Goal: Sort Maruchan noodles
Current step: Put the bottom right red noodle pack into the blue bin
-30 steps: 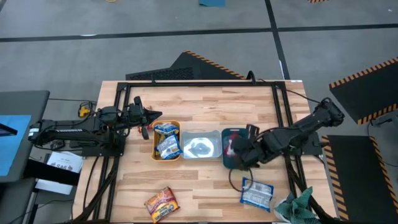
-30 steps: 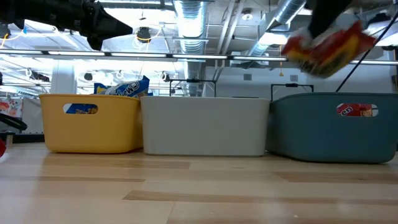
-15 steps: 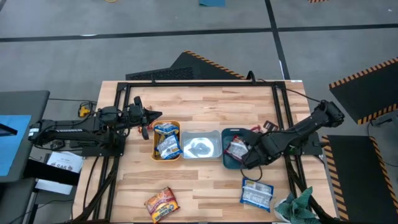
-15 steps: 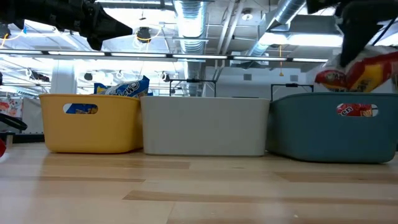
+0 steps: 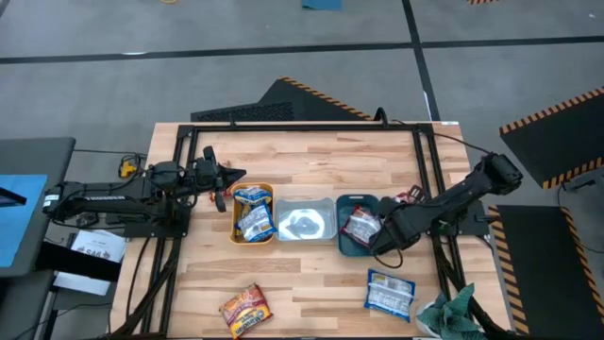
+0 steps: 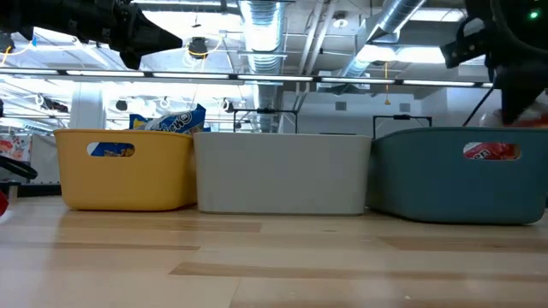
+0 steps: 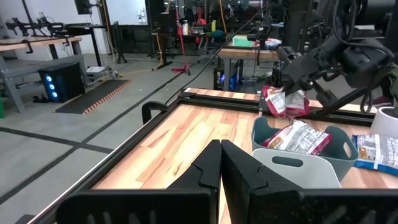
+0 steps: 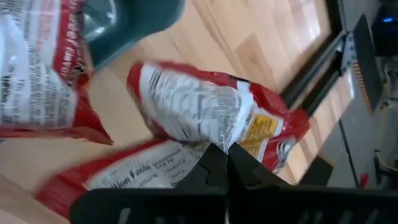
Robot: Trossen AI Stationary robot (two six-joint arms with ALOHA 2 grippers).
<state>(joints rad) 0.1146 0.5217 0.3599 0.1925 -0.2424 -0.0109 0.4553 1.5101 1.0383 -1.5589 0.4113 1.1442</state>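
My right gripper [image 5: 407, 199] is shut on a white-and-red noodle packet [image 7: 285, 102], held in the air by the far right corner of the teal tray [image 5: 343, 247]. A second white-and-red packet [image 5: 360, 225] lies inside that tray. Blue-and-yellow packets [image 5: 252, 212] fill the orange tray [image 6: 124, 171]. A red-orange packet [image 5: 245, 310] and a white-and-blue packet [image 5: 390, 293] lie flat on the table near its near edge. My left gripper [image 5: 234, 175] is shut and hovers left of the orange tray. My right gripper pinches the white-and-red packet between its two fingers at one edge [image 8: 214, 144], coming from above. The packet hangs crumpled below the fingers [image 7: 292, 74]. It is lifted clear of both the table and the teal tray.
A clear tray [image 5: 304, 220] stands between the orange and teal trays. A green cloth [image 5: 453, 316] lies at the table's near right corner. A black frame [image 5: 302, 127] runs along the table's edges. Bare wood shows in front of the trays [image 6: 274, 257].
My right gripper has carried the white-and-red packet toward the table's right edge and downward, from high over the teal tray to beside its right rim. The packet stays in the shut fingers throughout.
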